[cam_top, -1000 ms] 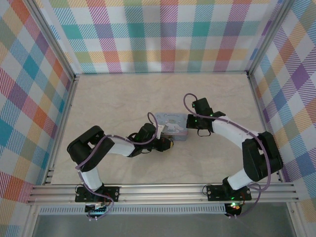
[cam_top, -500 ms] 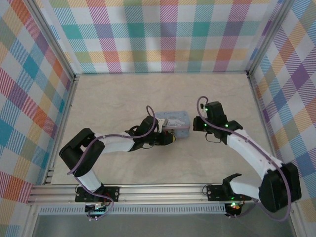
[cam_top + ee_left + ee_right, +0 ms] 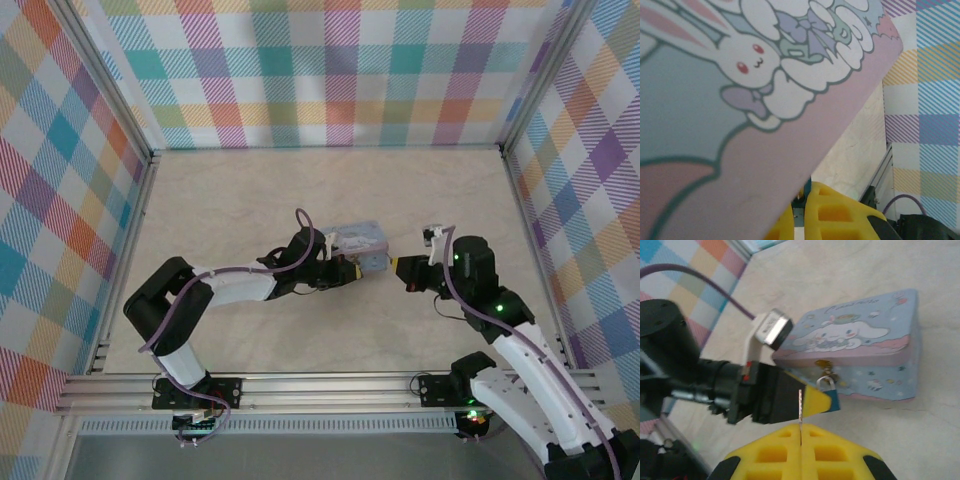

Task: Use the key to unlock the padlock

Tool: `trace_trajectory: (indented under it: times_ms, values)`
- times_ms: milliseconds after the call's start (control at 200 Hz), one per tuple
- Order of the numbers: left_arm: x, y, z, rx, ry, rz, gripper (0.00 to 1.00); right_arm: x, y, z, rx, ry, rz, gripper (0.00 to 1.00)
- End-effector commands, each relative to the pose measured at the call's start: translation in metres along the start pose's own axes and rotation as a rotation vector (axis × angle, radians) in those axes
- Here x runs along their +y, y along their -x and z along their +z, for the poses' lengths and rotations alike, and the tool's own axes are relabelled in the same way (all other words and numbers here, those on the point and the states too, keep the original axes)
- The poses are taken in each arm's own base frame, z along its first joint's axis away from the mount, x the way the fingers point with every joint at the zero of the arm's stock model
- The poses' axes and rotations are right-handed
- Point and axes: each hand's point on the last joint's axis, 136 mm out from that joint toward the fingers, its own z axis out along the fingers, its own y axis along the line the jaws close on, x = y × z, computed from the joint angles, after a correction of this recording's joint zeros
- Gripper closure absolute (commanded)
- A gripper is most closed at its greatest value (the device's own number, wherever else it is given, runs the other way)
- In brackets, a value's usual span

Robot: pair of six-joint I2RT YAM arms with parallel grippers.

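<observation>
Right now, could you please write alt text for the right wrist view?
The right gripper, shut on a thin silver key, faces a small blue padlock held by the left gripper. The padlock hangs from a pastel cartoon-printed tin box.

**Padlock on the hasp, key held just short of it**
The small blue padlock (image 3: 833,399) hangs from the gold hasp (image 3: 823,365) on the box (image 3: 875,375) front by its silver shackle, its body pinched at the tips of the left gripper (image 3: 821,400). The thin silver key (image 3: 800,405) stands edge-on, clamped between the right gripper's (image 3: 800,426) yellow fingers, blade forward, near the padlock but apart from it.
</observation>
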Motion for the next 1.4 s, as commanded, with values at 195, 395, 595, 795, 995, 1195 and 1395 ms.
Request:
trace_trajectory:
  times_ms: [195,395,595,795,995,1195,1395]
  values:
    - [-0.022,0.013,-0.006,0.003,-0.068,-0.056,1.00,0.026,-0.017,-0.009,-0.032,0.214,0.065,1.00]
    - [-0.026,0.016,-0.010,-0.004,-0.086,-0.060,1.00,0.022,-0.030,-0.006,-0.041,0.256,0.151,1.00]
    - [-0.026,0.016,-0.010,-0.001,-0.088,-0.066,1.00,0.010,-0.045,0.004,-0.049,0.278,0.251,1.00]
    - [-0.026,0.016,-0.009,-0.004,-0.094,-0.069,1.00,-0.002,-0.054,0.011,-0.063,0.272,0.313,1.00]
    - [-0.025,0.016,-0.009,0.001,-0.097,-0.072,1.00,-0.018,-0.065,0.025,-0.074,0.262,0.395,1.00]
    - [-0.025,0.016,-0.008,0.002,-0.102,-0.075,1.00,-0.027,-0.069,0.033,-0.083,0.251,0.421,1.00]
    - [-0.026,0.018,-0.008,0.001,-0.111,-0.081,1.00,-0.032,-0.069,0.038,-0.092,0.250,0.441,1.00]
